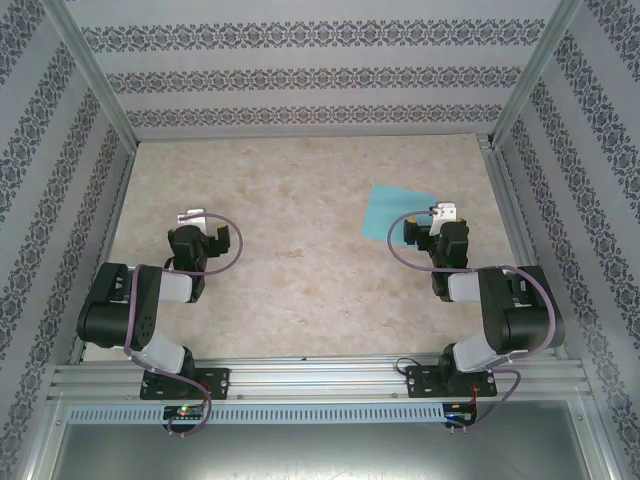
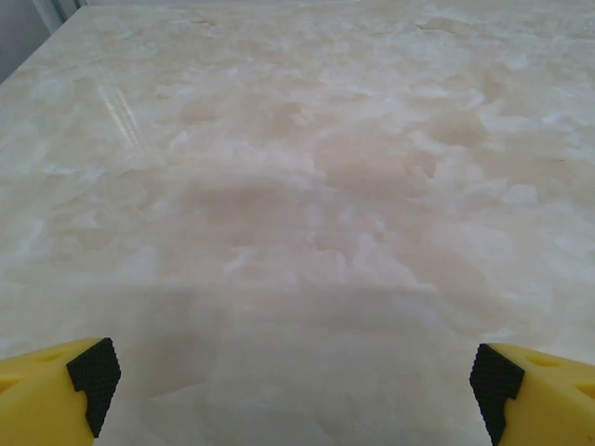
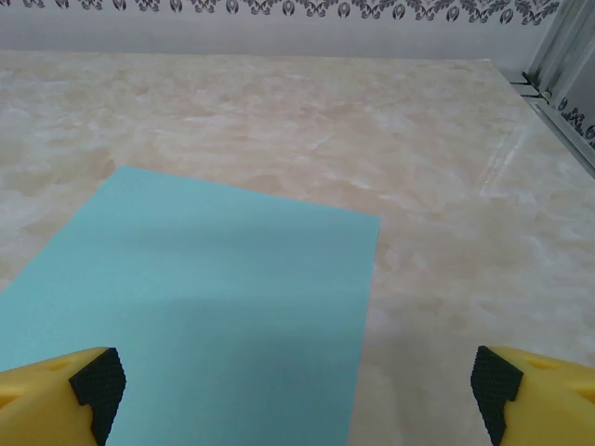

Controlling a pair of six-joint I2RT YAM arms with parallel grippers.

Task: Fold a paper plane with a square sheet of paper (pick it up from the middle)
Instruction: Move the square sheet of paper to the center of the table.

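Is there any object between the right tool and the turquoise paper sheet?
Nothing visible stands between them. The right tool is open, and the square sheet of paper lies flat on the table ahead of it.

Lab test cell — aluminium frame (image 1: 90, 75), patterned wallpaper panels (image 1: 300, 75), marble-look tabletop (image 1: 300, 250), bolted arms

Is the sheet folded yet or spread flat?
Spread flat: the square sheet of paper lies on the table with no crease visible.

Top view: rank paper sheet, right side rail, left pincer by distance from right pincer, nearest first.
1. square sheet of paper, partly under the right pincer.
2. right side rail, along the table's right edge.
3. left pincer, far across on the left.
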